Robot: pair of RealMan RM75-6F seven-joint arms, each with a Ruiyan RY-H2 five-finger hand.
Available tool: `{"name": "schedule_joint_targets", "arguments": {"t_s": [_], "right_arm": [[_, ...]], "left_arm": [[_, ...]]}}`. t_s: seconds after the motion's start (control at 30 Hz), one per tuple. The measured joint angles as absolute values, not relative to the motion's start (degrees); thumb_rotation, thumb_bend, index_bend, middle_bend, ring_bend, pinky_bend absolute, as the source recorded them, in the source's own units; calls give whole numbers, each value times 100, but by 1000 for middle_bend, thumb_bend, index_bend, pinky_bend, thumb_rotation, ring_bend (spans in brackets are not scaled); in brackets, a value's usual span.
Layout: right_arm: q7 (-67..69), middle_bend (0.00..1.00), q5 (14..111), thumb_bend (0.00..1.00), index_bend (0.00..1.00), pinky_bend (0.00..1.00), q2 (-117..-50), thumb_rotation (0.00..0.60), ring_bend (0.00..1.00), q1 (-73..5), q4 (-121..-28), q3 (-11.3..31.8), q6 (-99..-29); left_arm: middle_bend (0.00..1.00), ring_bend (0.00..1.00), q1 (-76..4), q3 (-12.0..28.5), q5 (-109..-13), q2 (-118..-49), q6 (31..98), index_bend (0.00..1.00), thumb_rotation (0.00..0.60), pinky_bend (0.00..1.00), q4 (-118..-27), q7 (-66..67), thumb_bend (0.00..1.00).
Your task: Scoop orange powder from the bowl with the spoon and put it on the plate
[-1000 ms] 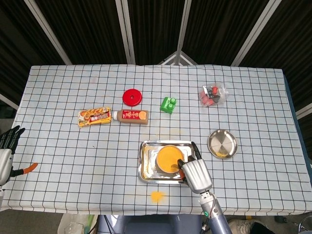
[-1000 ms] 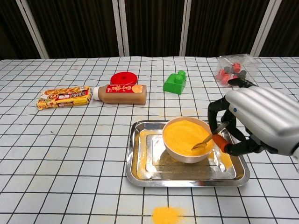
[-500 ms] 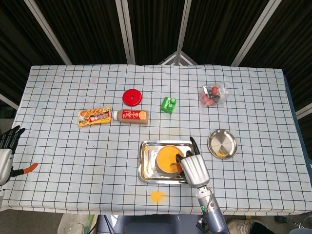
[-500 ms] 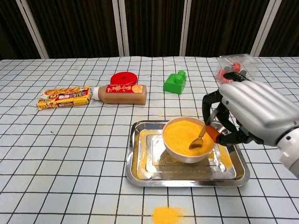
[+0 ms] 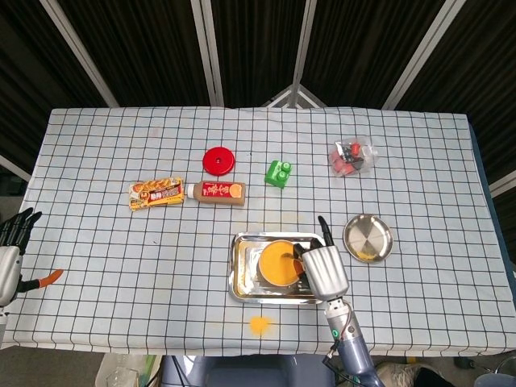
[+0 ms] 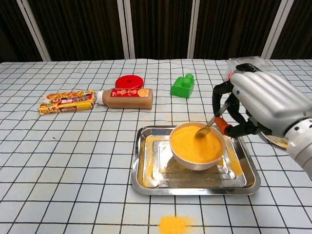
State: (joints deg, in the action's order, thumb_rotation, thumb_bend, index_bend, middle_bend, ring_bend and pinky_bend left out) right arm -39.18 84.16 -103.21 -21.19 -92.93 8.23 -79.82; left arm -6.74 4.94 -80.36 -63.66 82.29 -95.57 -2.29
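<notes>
A white bowl (image 6: 197, 145) (image 5: 278, 264) full of orange powder stands in a steel tray (image 6: 146, 176) (image 5: 241, 278). My right hand (image 6: 265, 108) (image 5: 325, 270) grips a spoon (image 6: 208, 127) by its metal handle at the bowl's right side; the spoon's metal tip touches the powder near the far rim. The round steel plate (image 5: 368, 238) lies to the right of the tray with a little orange powder on it. My left hand (image 5: 11, 242) hangs at the table's left edge, fingers apart, holding nothing.
A spill of orange powder (image 6: 173, 224) (image 5: 259, 324) lies in front of the tray. Behind are a brown sauce bottle (image 6: 125, 98), a snack packet (image 6: 67, 101), a red lid (image 6: 129, 81), a green block (image 6: 183, 86) and a bag of small parts (image 5: 352, 156).
My right hand has risen and moved away from me along the bowl's right side, sweeping the spoon tip from the near part of the powder to the far part.
</notes>
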Motion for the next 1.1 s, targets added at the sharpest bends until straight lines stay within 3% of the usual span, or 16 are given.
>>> {"name": "schedule_joint_targets", "arguments": {"t_s": [0.5, 1.1], "right_arm": [[-4058, 845, 8536, 759, 952, 12, -10139, 600, 536, -2110, -9674, 776, -8046], [-3687, 845, 8511, 759, 952, 12, -10444, 600, 536, -2230, -9082, 867, -7978]], "left_arm": [[0, 0, -670, 490, -8037, -6364, 8234, 0, 600, 0, -9578, -226, 1], [0, 0, -664, 519, -8021, -6378, 8264, 0, 600, 0, -9560, -266, 1]]}}
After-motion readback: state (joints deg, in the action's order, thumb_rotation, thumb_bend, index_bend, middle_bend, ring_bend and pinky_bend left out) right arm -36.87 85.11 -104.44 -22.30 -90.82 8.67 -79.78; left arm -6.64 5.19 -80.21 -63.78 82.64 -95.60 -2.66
